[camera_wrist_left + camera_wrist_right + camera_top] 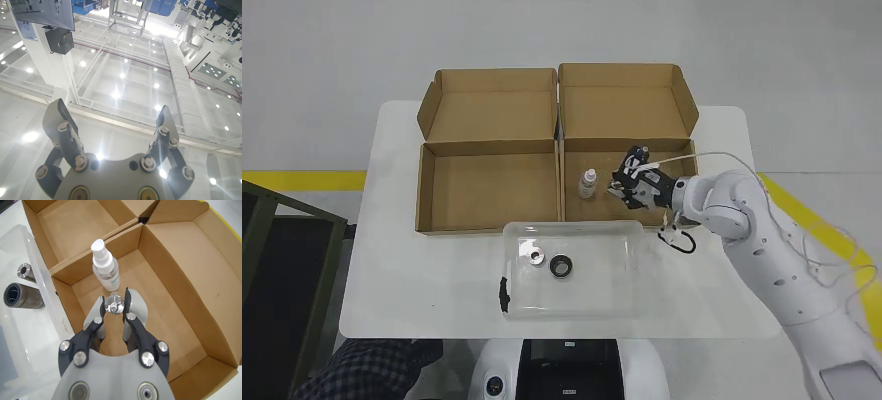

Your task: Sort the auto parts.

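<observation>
My right gripper (114, 306) is shut on a small shiny metal part (114, 307), held over the floor of the right cardboard box (189, 279). In the top view that gripper (634, 183) hangs inside the right box (674, 110). A small spray bottle (105, 265) with a white cap stands upright in the same box, just beyond the fingertips; it is the bottle (587, 183) near the box's left wall. Two metal parts lie in the clear plastic tray (627, 300): a dark cylindrical bearing (562, 266) and a smaller silver bushing (534, 254). My left gripper (113, 111) is open, pointing at the ceiling.
The left cardboard box (442, 190) stands beside the right one, both with lids folded back. The clear tray sits at the white table's (412, 290) front, close to the boxes. A person's plaid sleeve (362, 370) is at the table's front left corner.
</observation>
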